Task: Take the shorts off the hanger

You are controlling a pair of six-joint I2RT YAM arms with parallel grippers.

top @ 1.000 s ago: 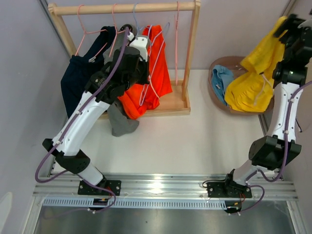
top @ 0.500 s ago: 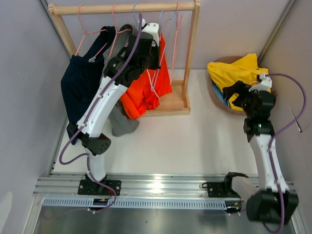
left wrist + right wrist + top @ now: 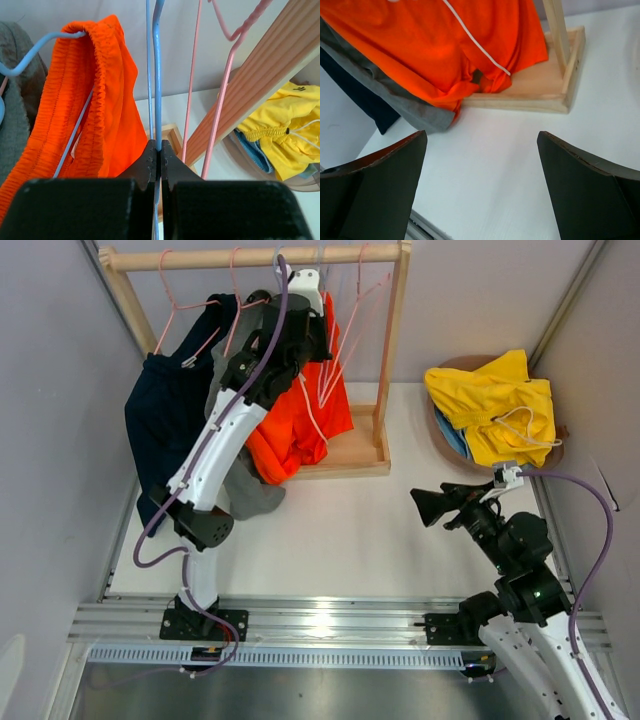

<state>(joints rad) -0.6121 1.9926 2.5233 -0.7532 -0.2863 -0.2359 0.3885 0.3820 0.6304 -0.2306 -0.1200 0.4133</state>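
pinch at the left fingers [image 3: 150, 152], pressed together on the blue hanger [image 3: 158, 75] wire with no gap showing; up close under the rail [image 3: 250, 257] now, higher than a second ago. just left of that wire, orange shorts [image 3: 107, 100] hooked by the waistband over a pale blue loop, probably part of another blue hanger, though not certain from these views. pink hanger [image 3: 220, 110] bare alongside, to the right. further left on the rack [image 3: 395, 350], grey shorts [image 3: 250, 495] and navy shorts [image 3: 160, 415], both hanging low

right fingers [image 3: 430, 506] spread wide and holding nothing, pulled back low over the bench [image 3: 380, 530] and pointed toward the rack, well apart from the basket [image 3: 436, 405]. a second ago raised high with the yellow shorts [image 3: 490, 405] dangling; half a second ago down at the basket; now let go. yellow shorts heaped in the basket on top of the light blue shorts [image 3: 452, 440], only an edge of the blue visible

means two pairs off and three left on the rack. looks like orange next: left side still clamped on a different, bare hanger, right side free to take the cloth. worth watching the white drawstring [image 3: 477, 45] and the pink hanger for snags
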